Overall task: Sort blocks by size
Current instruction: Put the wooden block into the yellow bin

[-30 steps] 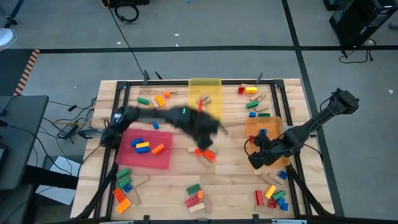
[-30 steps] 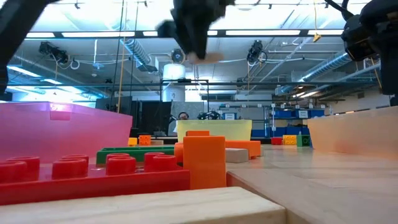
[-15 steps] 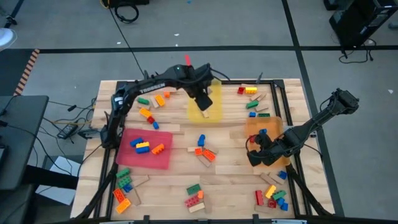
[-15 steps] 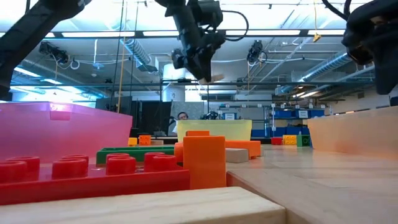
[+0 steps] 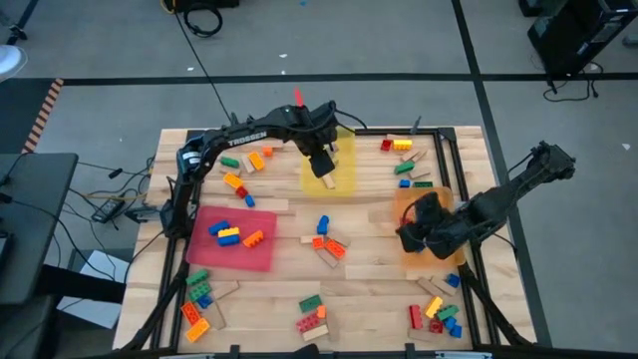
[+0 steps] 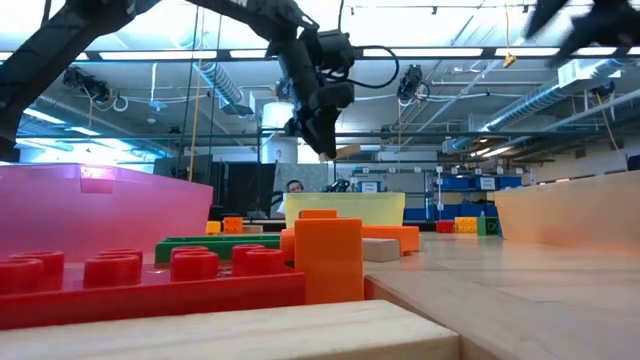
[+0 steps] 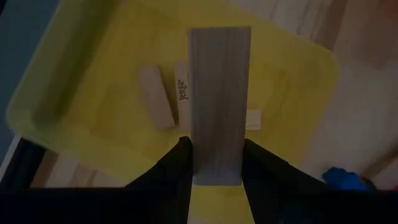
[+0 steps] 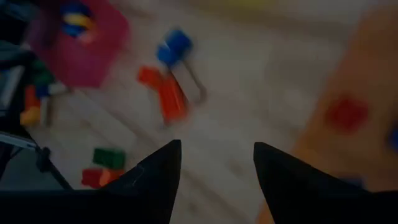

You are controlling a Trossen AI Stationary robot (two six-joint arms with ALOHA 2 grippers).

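Wood, plain tan: in the high view the left gripper [image 5: 323, 165] hangs over the yellow tray [image 5: 330, 172] at the table's far edge, w/ a wooden block [image 5: 328, 180] pinched in it. The right gripper [image 5: 414, 231] sits over the orange tray [image 5: 427, 231] on the right side; nothing seen in it. Loose plastic bricks [image 5: 324, 242] lie mid-table and in clumps near the corners; a few rest on the red tray [image 5: 235, 239]. White lettering on the left arm reads approx. "TROSSEN".

Low view: the left gripper [image 6: 322, 135] is well above the yellow tray [image 6: 344, 208], block end poking out below it. An orange brick [image 6: 328, 258] and a red brick [image 6: 150, 283] fill the foreground.

Left wrist view: the fingers [image 7: 170, 177] clamp the wooden block [image 7: 219, 106] by its long sides at one end. Judged stiff, light, smooth-faced, so it could pivot in a short end grip; a hold nearer mid-length would be steadier. Two or three more wooden pieces lie in the yellow tray [image 7: 74, 93]; one carries dark print, too small to read.

Right wrist view: the fingers [image 8: 149, 180] stand apart, empty, over bare table w/ blue and orange bricks [image 8: 168, 93] beyond.
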